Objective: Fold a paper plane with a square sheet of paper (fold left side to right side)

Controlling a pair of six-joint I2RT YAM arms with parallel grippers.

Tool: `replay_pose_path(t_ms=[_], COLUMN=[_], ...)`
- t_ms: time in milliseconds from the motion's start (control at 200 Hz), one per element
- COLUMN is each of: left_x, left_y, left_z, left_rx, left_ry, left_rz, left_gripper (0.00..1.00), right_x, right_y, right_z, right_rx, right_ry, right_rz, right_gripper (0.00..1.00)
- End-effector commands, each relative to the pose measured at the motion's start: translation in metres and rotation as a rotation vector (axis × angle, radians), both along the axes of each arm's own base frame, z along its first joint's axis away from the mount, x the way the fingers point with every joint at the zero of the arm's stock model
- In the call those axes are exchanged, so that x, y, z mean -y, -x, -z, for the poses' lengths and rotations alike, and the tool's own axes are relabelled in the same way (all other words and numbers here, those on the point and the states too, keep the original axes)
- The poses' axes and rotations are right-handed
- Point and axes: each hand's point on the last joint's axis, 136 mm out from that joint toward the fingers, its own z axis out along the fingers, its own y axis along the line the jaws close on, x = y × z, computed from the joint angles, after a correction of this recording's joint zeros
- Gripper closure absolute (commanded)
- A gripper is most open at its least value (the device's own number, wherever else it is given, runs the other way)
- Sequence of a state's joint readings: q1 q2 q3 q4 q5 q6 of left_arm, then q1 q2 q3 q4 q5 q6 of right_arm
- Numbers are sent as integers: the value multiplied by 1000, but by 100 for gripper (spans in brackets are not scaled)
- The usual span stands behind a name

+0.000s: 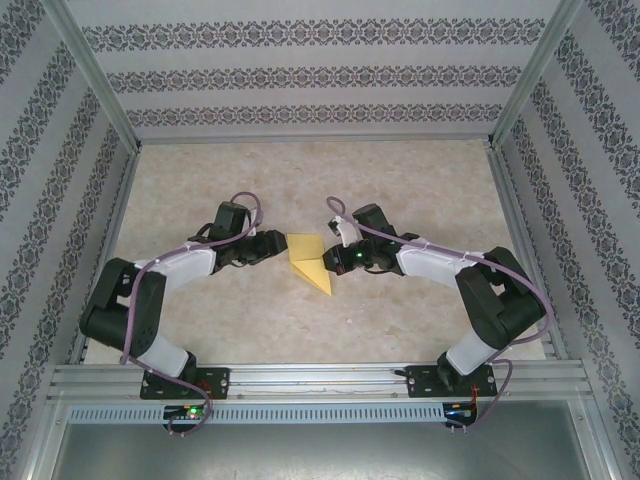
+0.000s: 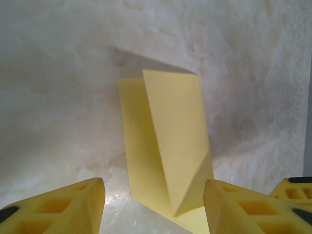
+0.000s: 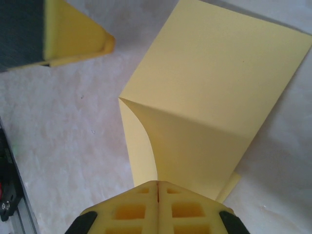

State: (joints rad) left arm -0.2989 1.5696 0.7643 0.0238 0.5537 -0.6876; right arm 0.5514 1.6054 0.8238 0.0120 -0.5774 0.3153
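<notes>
Paper (image 1: 308,260) part-folded on table (image 1: 400,190) | right gripper (image 3: 157,184) clamped on raised flap | left gripper (image 2: 153,195) jaws apart

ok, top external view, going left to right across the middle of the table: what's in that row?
left gripper, open → folded pale-yellow sheet of paper, one flap raised → right gripper, shut on the paper's right side.

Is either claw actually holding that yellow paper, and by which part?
The right gripper pinches the paper by its lifted flap's edge; the left gripper stands open.
</notes>
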Motion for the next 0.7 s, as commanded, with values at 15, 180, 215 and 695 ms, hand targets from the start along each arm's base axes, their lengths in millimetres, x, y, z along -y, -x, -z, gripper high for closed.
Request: replay_pose_path(t_ms=[15, 180, 215, 695], left_x=[17, 27, 29, 33], left_y=[-15, -23, -24, -40], left_z=[-13, -5, -3, 2], left_rx=[19, 3, -2, 26], left_ry=[107, 159, 167, 161], left_rz=[38, 52, 60, 39], left_gripper=[44, 46, 48, 96], right_x=[-1, -1, -1, 16], right_y=[1, 2, 3, -9], right_z=[-9, -7, -7, -9], right_rx=[5, -4, -6, 9], right_ry=[-60, -67, -68, 5], right_rz=[6, 6, 6, 94], right_gripper=[100, 100, 100, 71])
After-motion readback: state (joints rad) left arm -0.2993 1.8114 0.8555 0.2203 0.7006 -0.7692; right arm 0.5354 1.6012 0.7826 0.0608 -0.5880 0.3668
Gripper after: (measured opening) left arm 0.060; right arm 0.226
